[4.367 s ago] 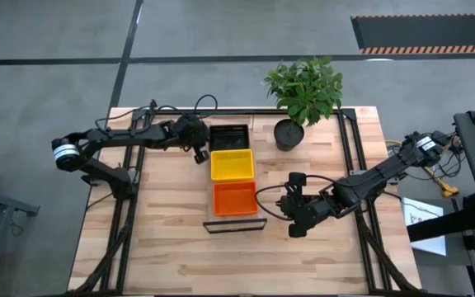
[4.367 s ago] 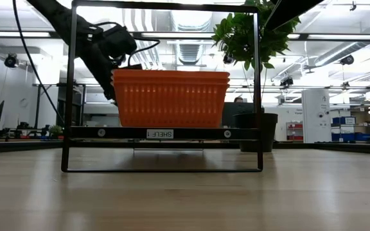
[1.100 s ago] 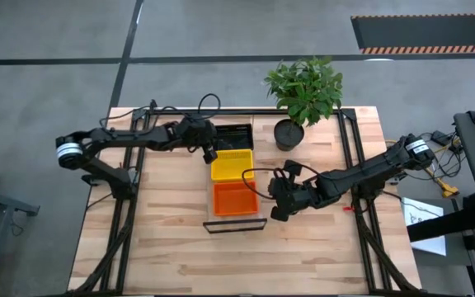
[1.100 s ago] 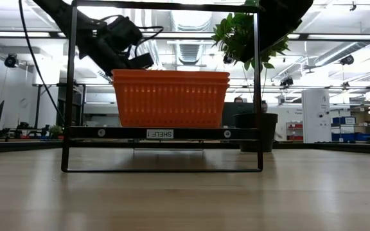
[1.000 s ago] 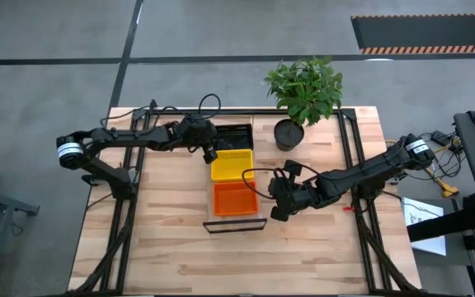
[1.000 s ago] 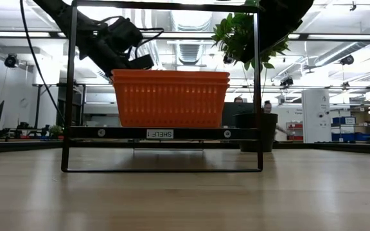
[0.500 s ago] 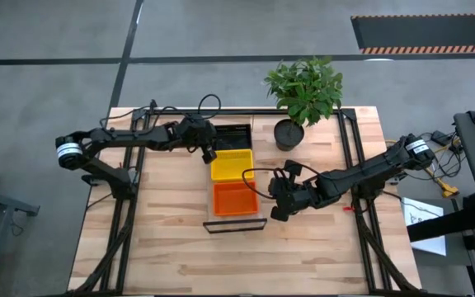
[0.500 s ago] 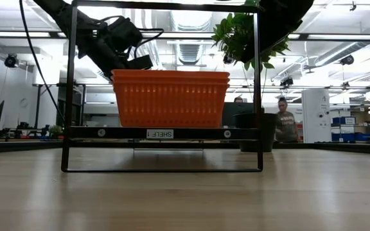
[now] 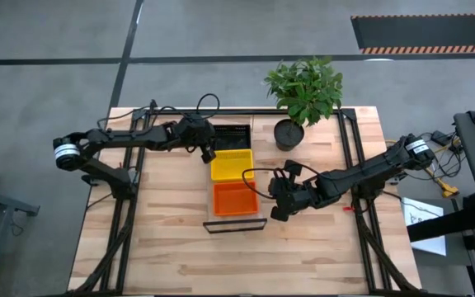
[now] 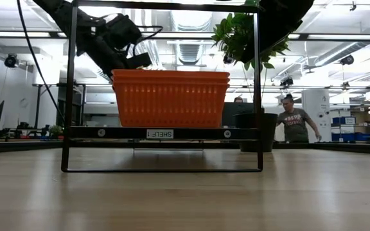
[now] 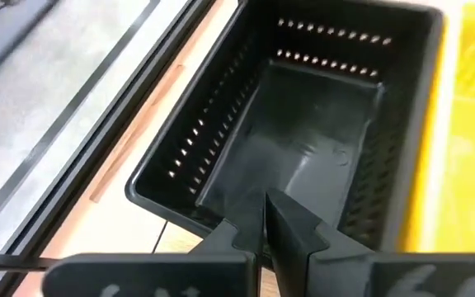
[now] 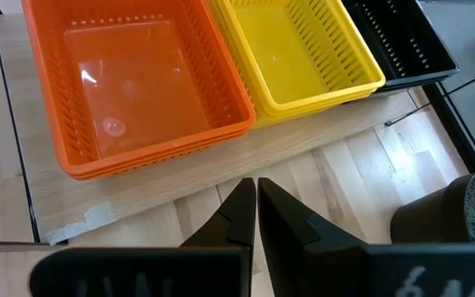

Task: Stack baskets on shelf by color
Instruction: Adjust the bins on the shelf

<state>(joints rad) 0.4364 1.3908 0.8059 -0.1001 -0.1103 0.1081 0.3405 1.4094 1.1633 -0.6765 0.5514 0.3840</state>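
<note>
While both arms reach in over the table [image 9: 171,247], the shelf [image 9: 235,221] serves as the landmark: a narrow light-wood rack with a thin black frame, lying along the middle of the tabletop. On it sit three lots of baskets in a row. The orange-red baskets [image 9: 235,199] occupy the near end, and in the low view they read as a nested stack with more than one rim showing [image 10: 170,97]. The yellow basket [image 9: 232,165] is in the middle of the shelf, touching the orange-red one. The black basket [image 9: 229,136] takes the far end, against the yellow one.

The left gripper [image 9: 208,153] hangs at the left edge of the shelf, by the seam between the black and yellow baskets; its wrist view shows the two fingers pressed together [image 11: 264,224] over the near rim of the black basket [image 11: 303,157], holding nothing. The right gripper [image 9: 275,205] is just off the shelf's right side, level with the orange-red baskets; its fingers are likewise closed tip to tip [image 12: 254,206] with nothing between them, above bare wood beside the shelf edge.

A potted plant [image 9: 302,91] stands beyond the shelf's far right corner, apart from it. Far behind the shelf, in the room, a person [image 10: 295,125] is standing
</note>
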